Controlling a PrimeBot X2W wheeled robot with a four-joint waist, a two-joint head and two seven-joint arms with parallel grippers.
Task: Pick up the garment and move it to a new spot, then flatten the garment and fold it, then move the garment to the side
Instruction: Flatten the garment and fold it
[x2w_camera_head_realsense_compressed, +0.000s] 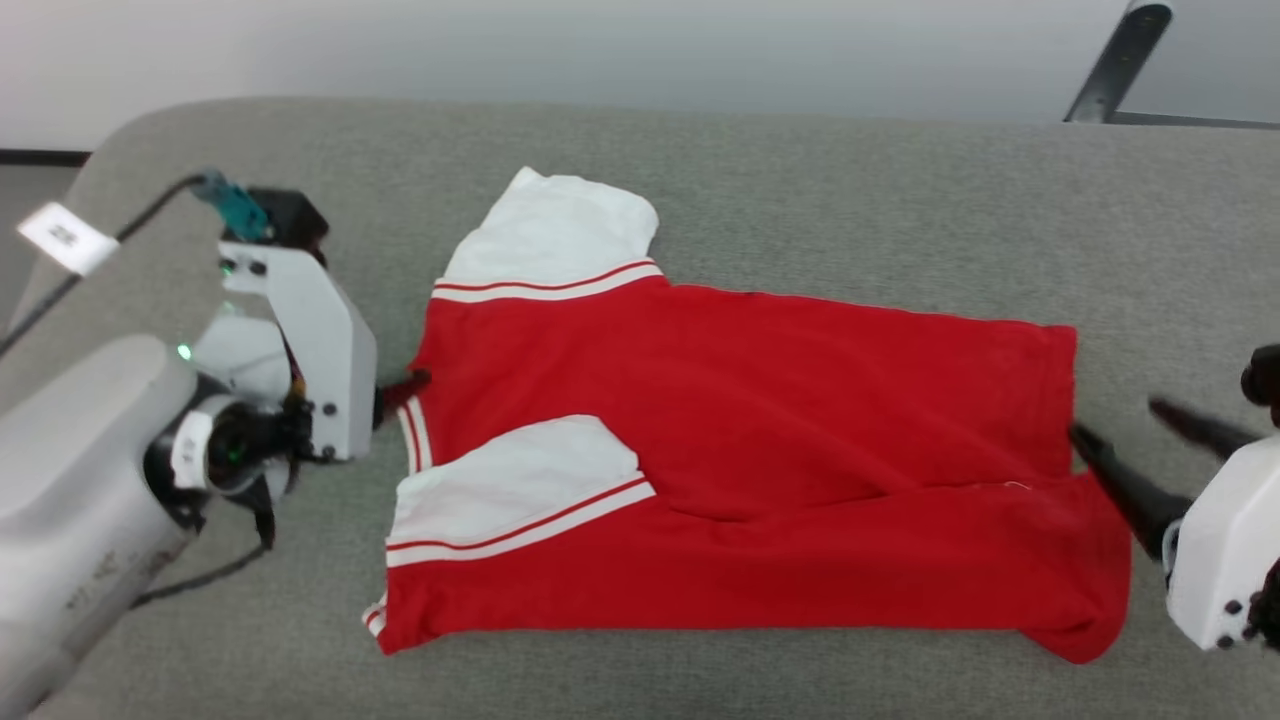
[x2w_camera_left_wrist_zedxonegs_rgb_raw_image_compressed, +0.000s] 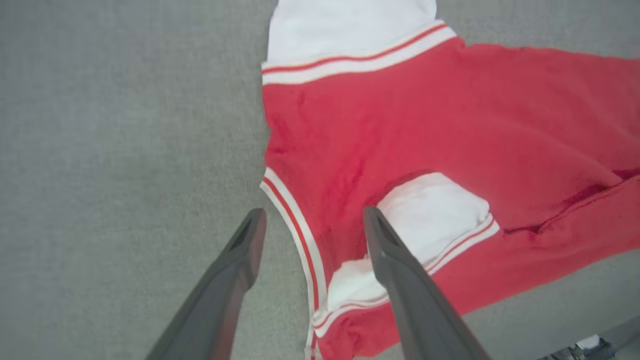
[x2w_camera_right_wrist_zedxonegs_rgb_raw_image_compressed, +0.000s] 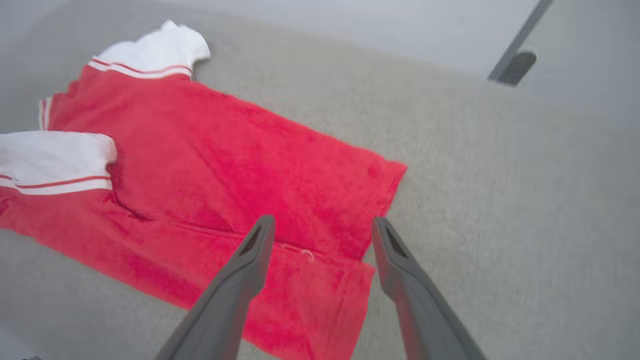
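grey surface (x2w_camera_head_realsense_compressed: 800, 180) carried the garment (x2w_camera_head_realsense_compressed: 760, 400) flat at its middle, near side folded over. in the left wrist view, the left gripper (x2w_camera_left_wrist_zedxonegs_rgb_raw_image_compressed: 312, 220) stood spread astride the collar trim (x2w_camera_left_wrist_zedxonegs_rgb_raw_image_compressed: 286, 210), likely readying another fold. in the right wrist view, the right gripper (x2w_camera_right_wrist_zedxonegs_rgb_raw_image_compressed: 322, 225) hung spread above the hem (x2w_camera_right_wrist_zedxonegs_rgb_raw_image_compressed: 376, 196).

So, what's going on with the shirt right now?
The red shirt lies on the grey cushion, its near side and one white sleeve folded in over the body. The left pincer is open at the collar end, the right pincer open at the hem end. Neither grips the cloth, and the far sleeve is not yet folded in.
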